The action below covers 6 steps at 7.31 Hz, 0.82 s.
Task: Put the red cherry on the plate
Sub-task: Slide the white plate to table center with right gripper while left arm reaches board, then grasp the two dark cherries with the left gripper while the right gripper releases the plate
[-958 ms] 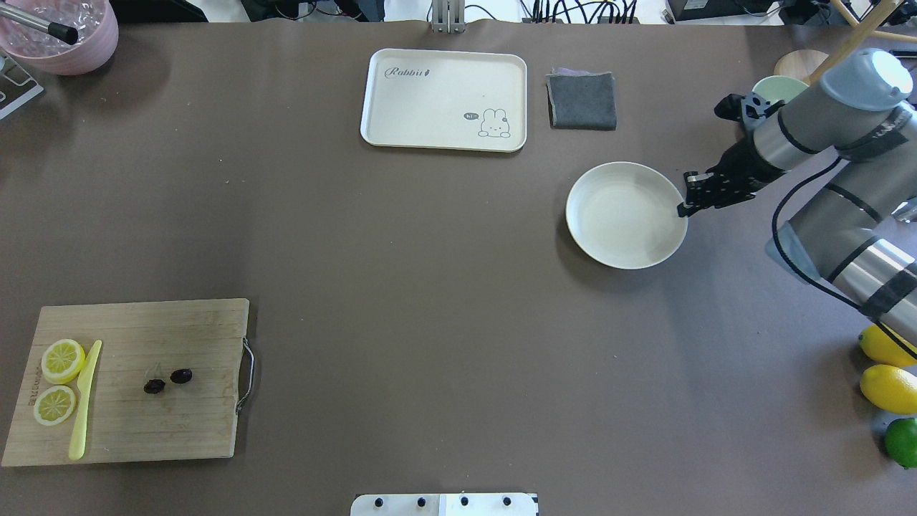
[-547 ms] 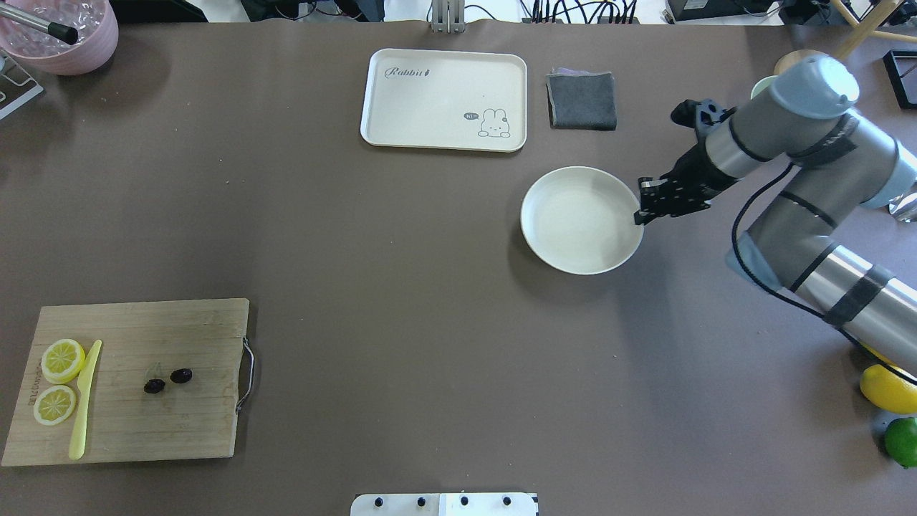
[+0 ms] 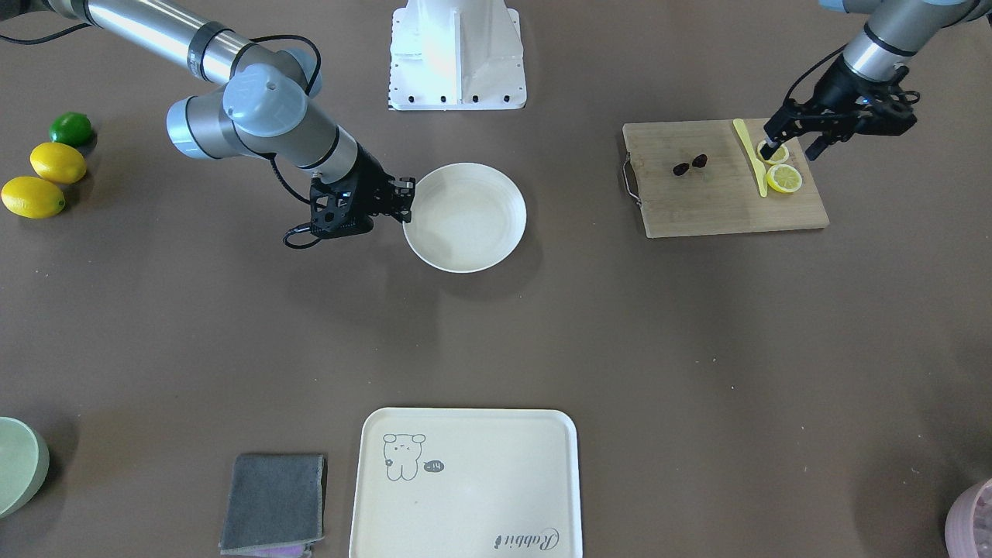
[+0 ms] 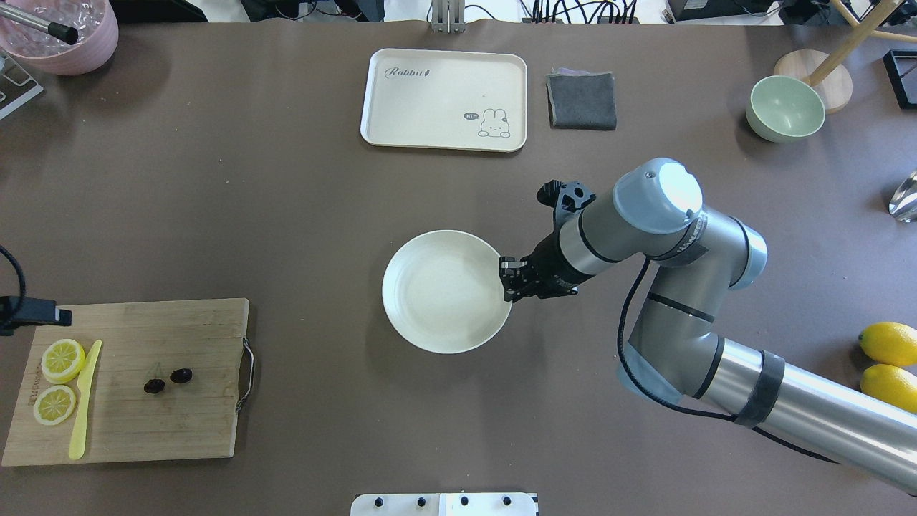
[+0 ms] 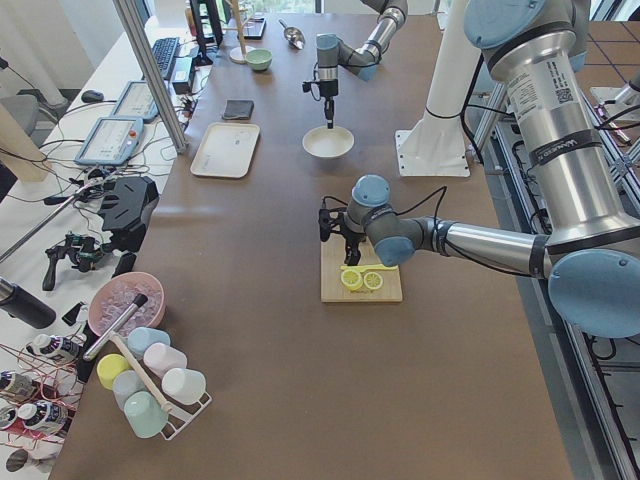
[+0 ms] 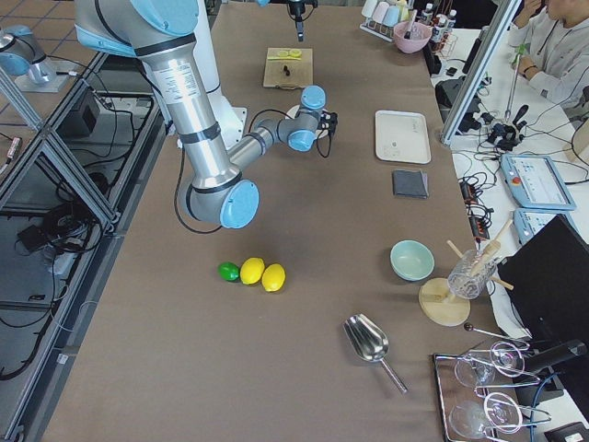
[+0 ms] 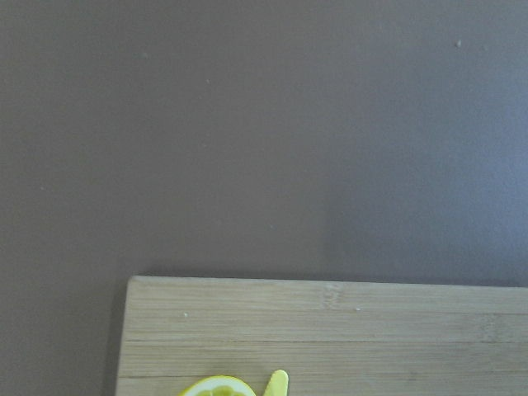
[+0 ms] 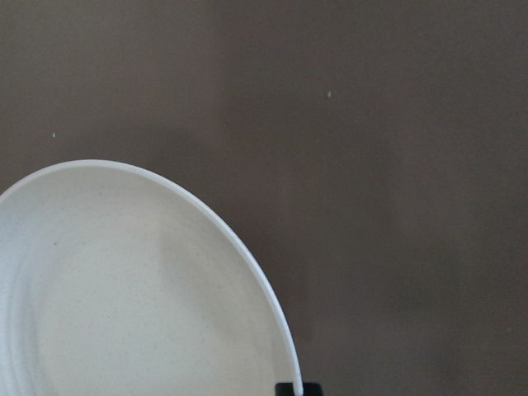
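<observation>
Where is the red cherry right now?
In the overhead view, the red cherry lies on the cutting board at lower left, right of the yellow knife.

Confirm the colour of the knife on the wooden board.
The slim plastic knife is pale yellow; overhead exterior view shows it best.

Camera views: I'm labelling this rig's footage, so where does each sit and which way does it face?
Front-facing: across the table, steeply down toward the robot; base, open left claw, right claw.
Overhead: behind the robot, forward and down; right arm, its claw shut on the plate.
Exterior left: robot's-left table end, along the table; left arm near.
Exterior right: opposite end; right arm near.
Left wrist: down onto the cutting board; no robot parts.
Right wrist: down onto the plate rim; one fingertip.
Shared: front-facing and overhead both show the cherries.
</observation>
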Each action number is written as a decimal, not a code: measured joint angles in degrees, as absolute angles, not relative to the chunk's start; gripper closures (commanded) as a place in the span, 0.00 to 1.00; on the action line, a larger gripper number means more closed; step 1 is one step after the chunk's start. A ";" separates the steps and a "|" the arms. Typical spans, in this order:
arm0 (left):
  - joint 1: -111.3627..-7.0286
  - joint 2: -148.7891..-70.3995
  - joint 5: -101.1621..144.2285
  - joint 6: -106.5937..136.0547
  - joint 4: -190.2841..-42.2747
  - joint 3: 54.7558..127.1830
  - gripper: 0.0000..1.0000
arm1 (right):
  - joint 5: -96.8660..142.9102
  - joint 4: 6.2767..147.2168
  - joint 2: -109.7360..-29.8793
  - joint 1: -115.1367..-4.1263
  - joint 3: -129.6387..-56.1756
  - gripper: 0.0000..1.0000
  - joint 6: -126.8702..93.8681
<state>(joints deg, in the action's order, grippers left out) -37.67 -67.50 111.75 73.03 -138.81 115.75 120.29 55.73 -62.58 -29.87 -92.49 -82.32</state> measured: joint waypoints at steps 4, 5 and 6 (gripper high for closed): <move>-22.29 -69.82 98.91 78.61 -138.54 115.67 0.15 | 119.00 55.79 -62.66 -28.08 -92.34 1.00 -82.38; -21.81 -71.02 98.31 78.70 -138.47 114.91 0.16 | 118.82 55.71 -62.74 -27.78 -92.44 0.47 -82.41; -21.63 -71.89 98.10 78.73 -138.44 114.36 0.21 | 118.53 55.55 -62.82 -27.56 -92.60 0.01 -82.43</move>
<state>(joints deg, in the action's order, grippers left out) -21.63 -71.89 98.10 78.73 -138.44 114.36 118.53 55.55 -62.82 -27.56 -92.60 -82.43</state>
